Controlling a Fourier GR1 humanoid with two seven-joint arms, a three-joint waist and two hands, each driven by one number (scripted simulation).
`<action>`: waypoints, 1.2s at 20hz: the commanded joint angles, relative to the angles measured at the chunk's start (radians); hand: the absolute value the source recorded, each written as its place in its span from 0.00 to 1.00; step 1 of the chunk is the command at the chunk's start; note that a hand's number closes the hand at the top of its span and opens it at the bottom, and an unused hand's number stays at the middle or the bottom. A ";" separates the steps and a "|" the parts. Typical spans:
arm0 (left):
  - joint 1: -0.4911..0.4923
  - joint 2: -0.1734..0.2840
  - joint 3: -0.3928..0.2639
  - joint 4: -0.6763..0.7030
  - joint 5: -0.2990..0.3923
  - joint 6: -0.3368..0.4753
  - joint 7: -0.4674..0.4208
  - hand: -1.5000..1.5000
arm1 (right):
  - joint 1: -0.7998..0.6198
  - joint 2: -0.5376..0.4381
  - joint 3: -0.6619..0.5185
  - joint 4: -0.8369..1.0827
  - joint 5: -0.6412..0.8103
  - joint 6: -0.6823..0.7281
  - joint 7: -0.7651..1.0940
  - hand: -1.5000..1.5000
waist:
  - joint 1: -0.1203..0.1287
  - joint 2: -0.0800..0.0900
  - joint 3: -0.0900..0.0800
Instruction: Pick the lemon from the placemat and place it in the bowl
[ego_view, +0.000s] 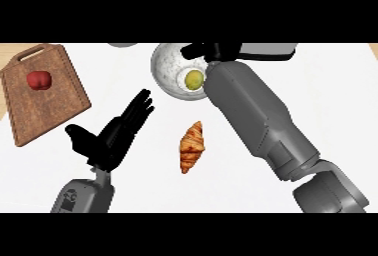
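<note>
1. We are looking down at the bowl (168, 70) near the far edge of the white surface (244, 190), and the lemon (193, 79) is lying inside it, toward its right side.
2. We are stretching our right arm across to the bowl; the right hand (198, 50) is hovering at the bowl's far rim, just above the lemon. We cannot tell whether its fingers are spread or curled, since only a dark shape shows beyond the forearm.
3. We are resting our left hand (111, 134) over the left part of the surface, its fingers (139, 107) straight and close together, thumb out to the side, holding nothing.
4. We are judging the placing step as nearly finished, since the lemon seems to be sitting in the bowl apart from the hand.
5. To end it well, we are planning to lift the right hand straight up before pulling back, so the forearm is not knocking the bowl's rim.
6. We are also minding the croissant (191, 147) lying beside the right forearm; a low sweep homeward could be nudging it.
7. The red apple (40, 79) on the wooden cutting board (52, 112) at the left is staying well apart from our path.
</note>
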 joint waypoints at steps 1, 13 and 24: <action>0.007 0.004 -0.001 -0.028 0.016 -0.011 0.022 0.50 | 0.056 0.003 -0.024 -0.146 -0.085 -0.183 -0.136 0.00 | 0.002 -0.014 0.000; 0.054 -0.003 0.043 0.013 -0.005 0.046 0.000 0.50 | 0.485 0.003 0.456 -0.802 -0.160 -0.357 -0.171 0.00 | -0.108 -0.054 -0.003; 0.104 0.030 0.068 -0.035 0.004 0.042 0.013 0.50 | 1.061 0.003 0.894 -1.110 0.162 -0.493 -0.124 1.00 | -0.148 -0.066 -0.004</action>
